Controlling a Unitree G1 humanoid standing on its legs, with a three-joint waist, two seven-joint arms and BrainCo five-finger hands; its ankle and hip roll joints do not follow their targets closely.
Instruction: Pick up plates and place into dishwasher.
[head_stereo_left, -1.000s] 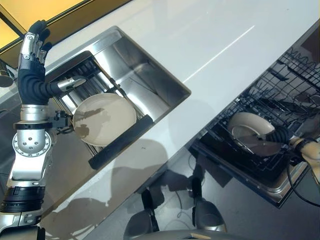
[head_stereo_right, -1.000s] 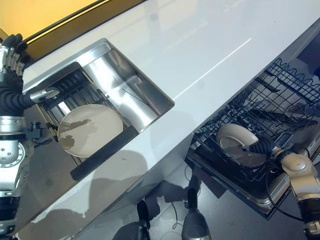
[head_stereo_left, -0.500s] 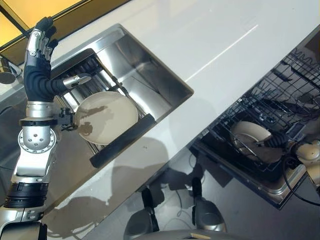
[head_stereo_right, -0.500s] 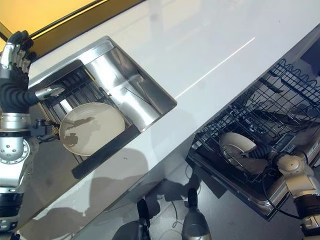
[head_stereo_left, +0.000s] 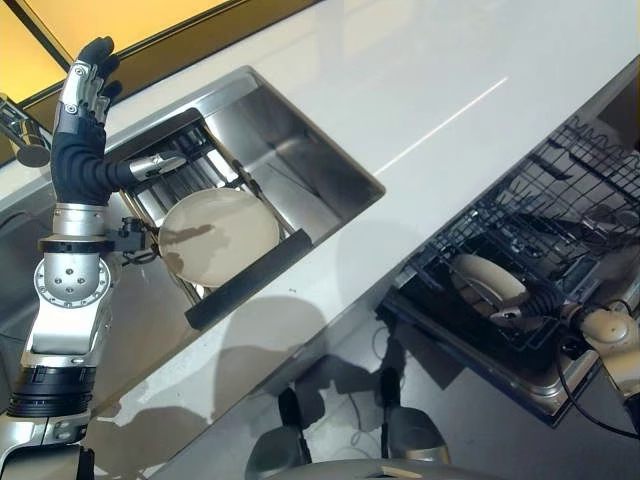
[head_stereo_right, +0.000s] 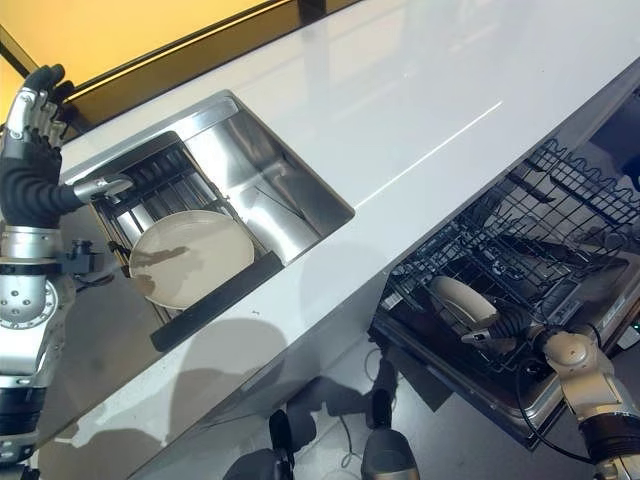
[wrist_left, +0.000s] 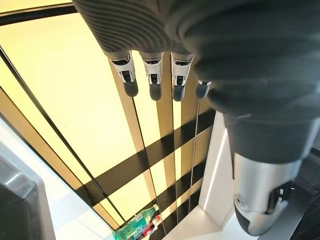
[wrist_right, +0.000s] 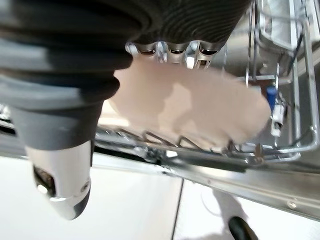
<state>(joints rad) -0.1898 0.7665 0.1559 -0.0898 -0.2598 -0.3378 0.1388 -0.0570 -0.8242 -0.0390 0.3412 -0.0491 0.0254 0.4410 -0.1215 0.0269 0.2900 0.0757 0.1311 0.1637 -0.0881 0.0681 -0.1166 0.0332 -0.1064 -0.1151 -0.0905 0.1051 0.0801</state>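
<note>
A cream plate (head_stereo_left: 218, 238) lies tilted on the dark drying rack (head_stereo_left: 248, 281) in the steel sink (head_stereo_left: 300, 150). My left hand (head_stereo_left: 78, 135) is raised above the sink's far left corner, open, fingers (wrist_left: 152, 80) straight, holding nothing. A second cream plate (head_stereo_right: 455, 298) stands on edge in the dishwasher's lower wire rack (head_stereo_right: 540, 215). My right hand (head_stereo_right: 508, 322) is at that plate's near side. In the right wrist view the plate (wrist_right: 190, 107) sits between the fingers behind it and the thumb (wrist_right: 60, 185) in front.
A white counter (head_stereo_left: 450, 80) runs between the sink and the open dishwasher. The dishwasher door (head_stereo_left: 535, 385) hangs low at the right. A faucet (head_stereo_left: 25, 140) stands at the sink's far left. More dark items sit deeper in the rack (head_stereo_left: 600, 190).
My right hand has opened its fingers around the plate standing on edge in the dishwasher rack. The view has shifted a little. The left hand stays raised.
</note>
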